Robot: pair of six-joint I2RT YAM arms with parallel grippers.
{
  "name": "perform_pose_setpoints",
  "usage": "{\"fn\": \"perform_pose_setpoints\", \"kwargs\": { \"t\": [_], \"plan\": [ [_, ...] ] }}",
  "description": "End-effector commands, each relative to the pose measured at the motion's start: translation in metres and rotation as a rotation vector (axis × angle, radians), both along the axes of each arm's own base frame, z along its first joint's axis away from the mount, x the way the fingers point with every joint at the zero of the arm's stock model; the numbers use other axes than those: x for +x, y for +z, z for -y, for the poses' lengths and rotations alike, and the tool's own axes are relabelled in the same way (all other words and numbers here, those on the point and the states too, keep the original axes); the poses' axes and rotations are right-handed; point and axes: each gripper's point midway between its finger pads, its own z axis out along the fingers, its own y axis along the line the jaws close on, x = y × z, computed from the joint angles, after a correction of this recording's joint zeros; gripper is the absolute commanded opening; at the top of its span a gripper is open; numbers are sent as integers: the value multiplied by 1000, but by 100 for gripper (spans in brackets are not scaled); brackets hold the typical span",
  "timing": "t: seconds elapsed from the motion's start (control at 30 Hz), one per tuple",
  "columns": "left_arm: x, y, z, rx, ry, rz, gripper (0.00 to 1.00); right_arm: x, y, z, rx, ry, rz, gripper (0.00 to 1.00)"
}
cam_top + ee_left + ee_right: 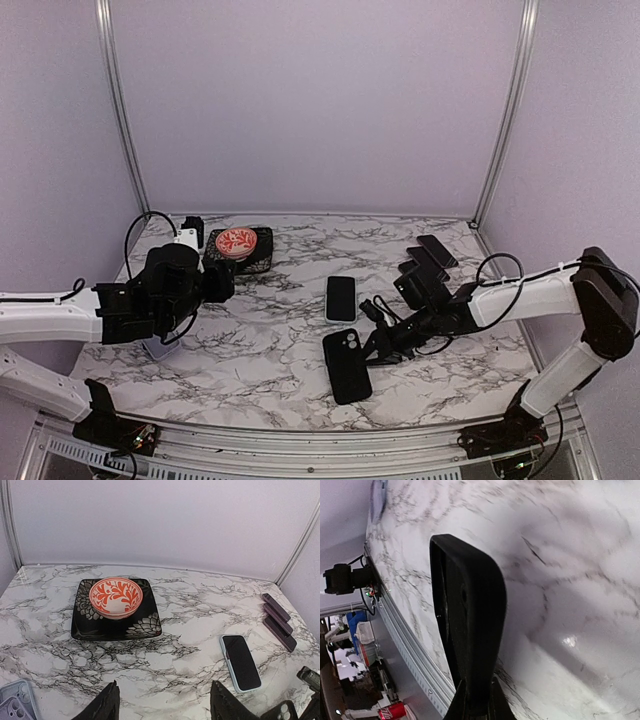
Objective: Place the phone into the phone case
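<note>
The phone (341, 297), black screen up with a pale edge, lies flat at the table's middle; it also shows in the left wrist view (240, 661). The black phone case (347, 365) is held up off the table in front of it, camera cutout at its far end. My right gripper (377, 343) is shut on the case's right edge. In the right wrist view the case (467, 610) stands edge-on between my shut fingers (461, 695). My left gripper (222, 280) is open and empty at the left, above bare marble (165, 684), well left of the phone.
A black square plate (262, 262) holding a red-and-white bowl (237, 241) sits at the back left. Several dark phones (430, 258) lie at the back right. Clear cases (15, 702) lie near my left arm. The table's front rail (405, 645) is close to the case.
</note>
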Motion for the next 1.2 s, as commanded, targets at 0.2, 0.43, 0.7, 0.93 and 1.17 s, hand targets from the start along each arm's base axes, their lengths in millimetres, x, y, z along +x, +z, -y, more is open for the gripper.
{"fn": "perform_pose_setpoints", "kwargs": {
  "t": [0.2, 0.43, 0.7, 0.93, 1.17],
  "plan": [
    [1, -11, -10, 44, 57, -34, 62, -6, -34, -4, 35, -125, -193, 0],
    [0, -11, -16, 50, 70, -21, 63, -4, -49, 13, -33, -270, -211, 8],
    [1, -14, -17, 69, 78, -19, 63, -6, -56, 29, -142, -294, -191, 39],
    [1, -14, -20, 78, 84, -13, 63, 8, -38, 43, -252, -277, -101, 43],
    [5, -13, -13, 142, 47, -9, 86, 154, 45, 95, -374, -288, 248, 60]
  ]
}}
